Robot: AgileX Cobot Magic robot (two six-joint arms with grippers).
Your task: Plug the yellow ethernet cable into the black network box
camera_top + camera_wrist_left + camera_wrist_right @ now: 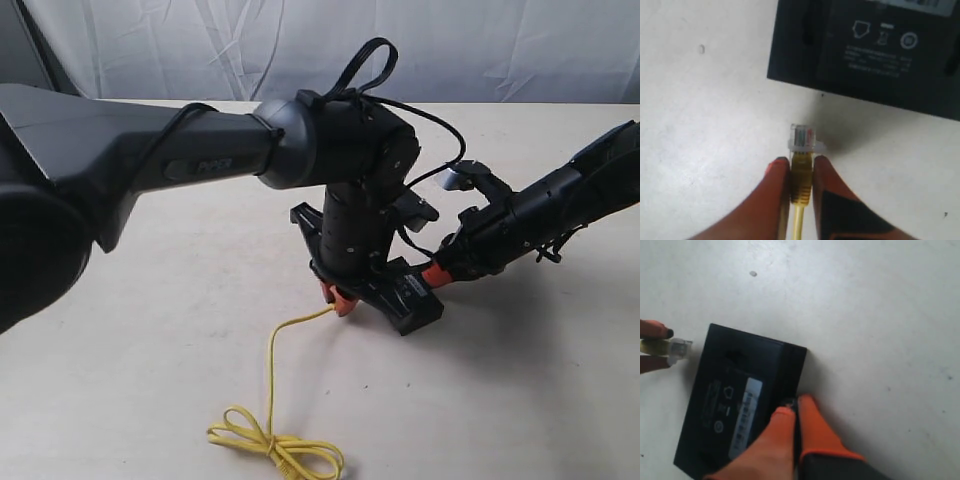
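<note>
The yellow ethernet cable [270,372] runs from a knotted coil near the front of the table up to my left gripper [340,298]. In the left wrist view my left gripper [801,162] is shut on the cable's yellow boot, and the clear plug [802,136] sticks out past the fingertips. The plug points at the black network box [865,55], with a short gap of table between them. The right wrist view shows that plug [677,349] just off the box [740,390], which has a white label strip on top. My right gripper [796,404] is shut, its tips against the box's opposite edge.
The box [418,308] lies on a pale tabletop [520,400] between the two grippers, with my right gripper [437,275] at its far side. The left arm's thick grey body [150,150] crosses the left half of the exterior view. A white cloth hangs behind the table.
</note>
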